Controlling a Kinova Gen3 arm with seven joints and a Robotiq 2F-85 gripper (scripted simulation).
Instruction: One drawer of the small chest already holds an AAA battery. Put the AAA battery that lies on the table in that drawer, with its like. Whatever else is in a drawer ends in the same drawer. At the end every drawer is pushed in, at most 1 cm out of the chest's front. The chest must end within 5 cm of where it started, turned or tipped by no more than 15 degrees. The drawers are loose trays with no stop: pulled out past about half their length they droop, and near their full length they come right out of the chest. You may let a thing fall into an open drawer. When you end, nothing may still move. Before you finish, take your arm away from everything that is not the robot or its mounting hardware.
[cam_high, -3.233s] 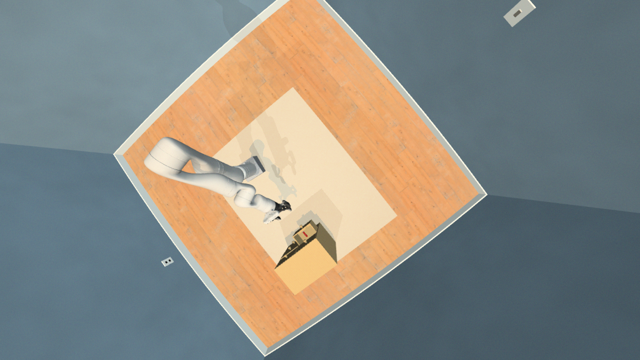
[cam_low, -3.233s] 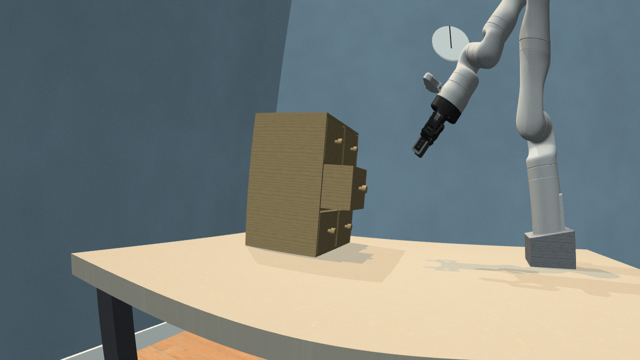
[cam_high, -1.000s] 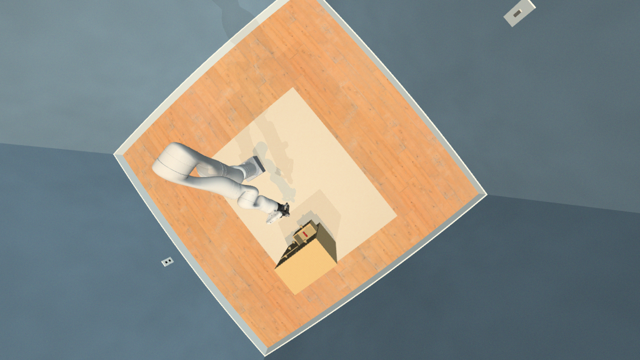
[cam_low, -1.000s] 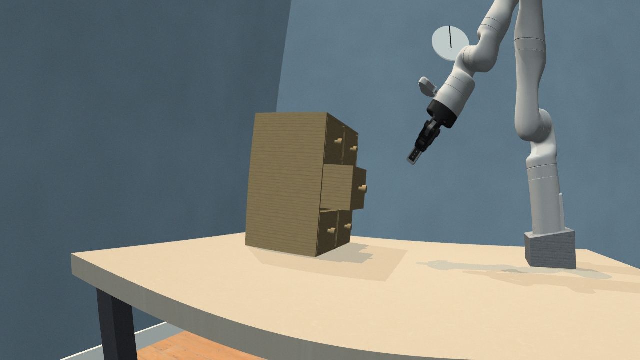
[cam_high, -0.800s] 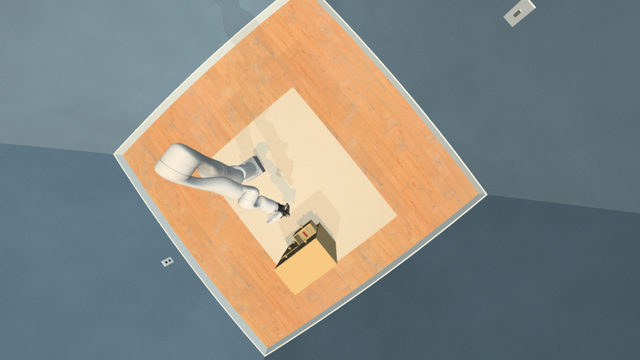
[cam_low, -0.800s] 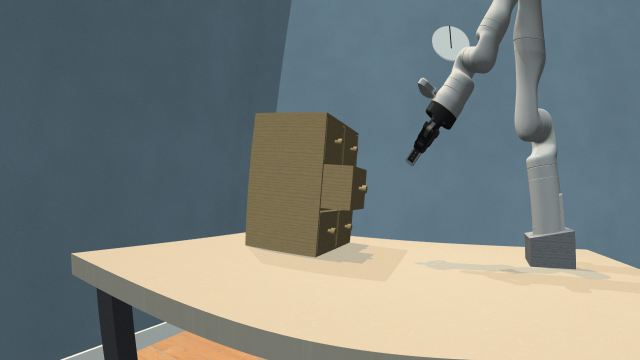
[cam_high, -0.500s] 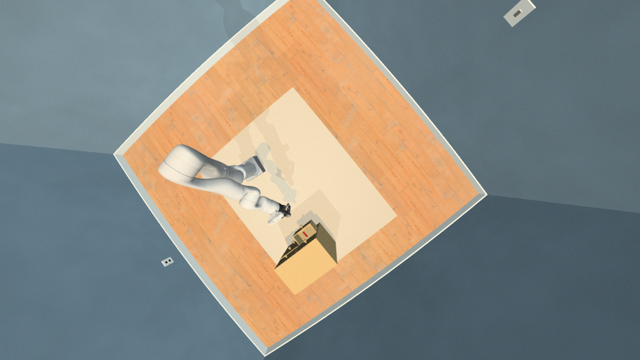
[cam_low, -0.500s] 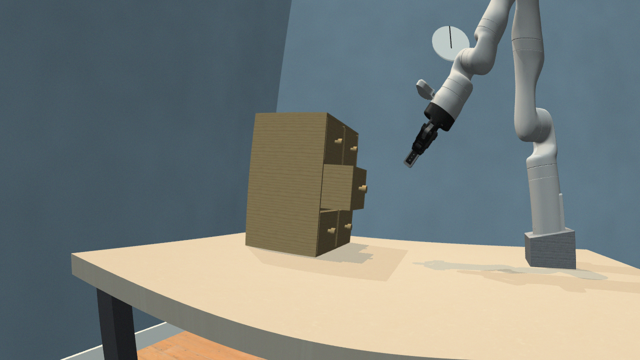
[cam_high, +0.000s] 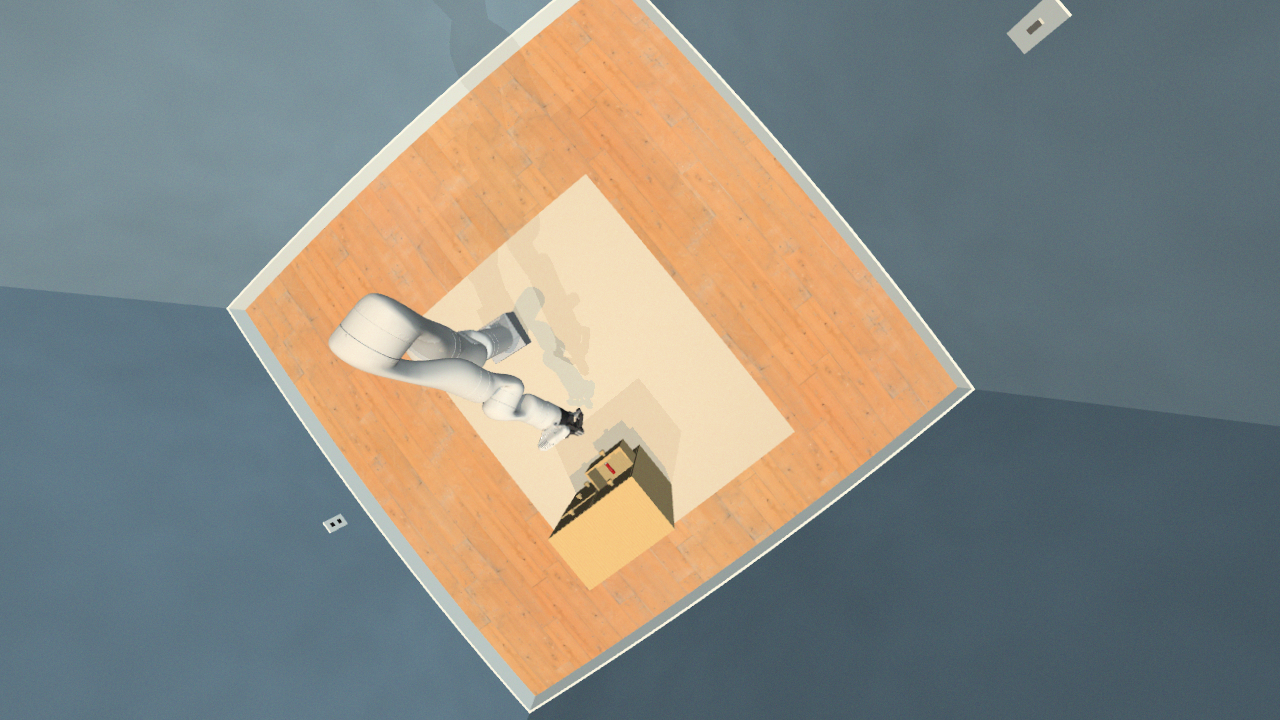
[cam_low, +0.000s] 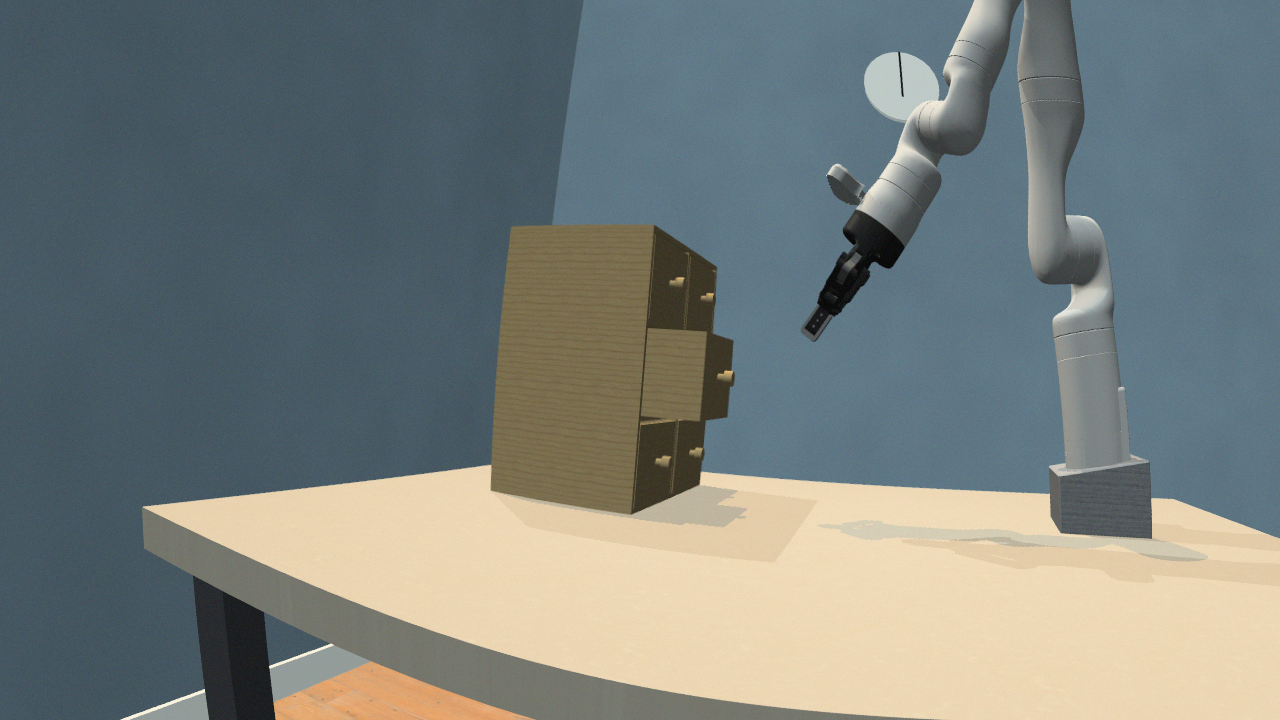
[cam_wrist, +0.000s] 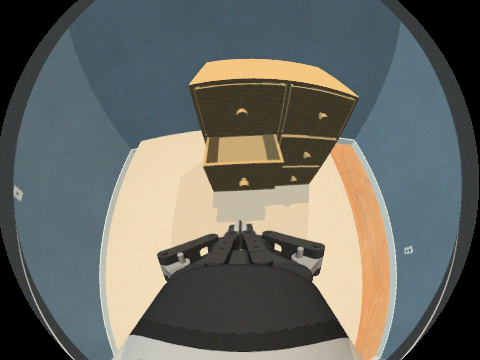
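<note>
Hand (cam_high: 580, 422) (cam_low: 812, 327) (cam_wrist: 241, 227) together, nothing held, right of the open drawer (cam_high: 597, 480) (cam_low: 675, 374) (cam_wrist: 243, 162) in exterior view; likely readied to push it.

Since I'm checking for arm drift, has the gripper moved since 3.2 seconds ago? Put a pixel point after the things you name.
Yes: in the exterior view, the gripper (cam_low: 812, 327) is lower against the chest (cam_low: 572, 367).
</note>
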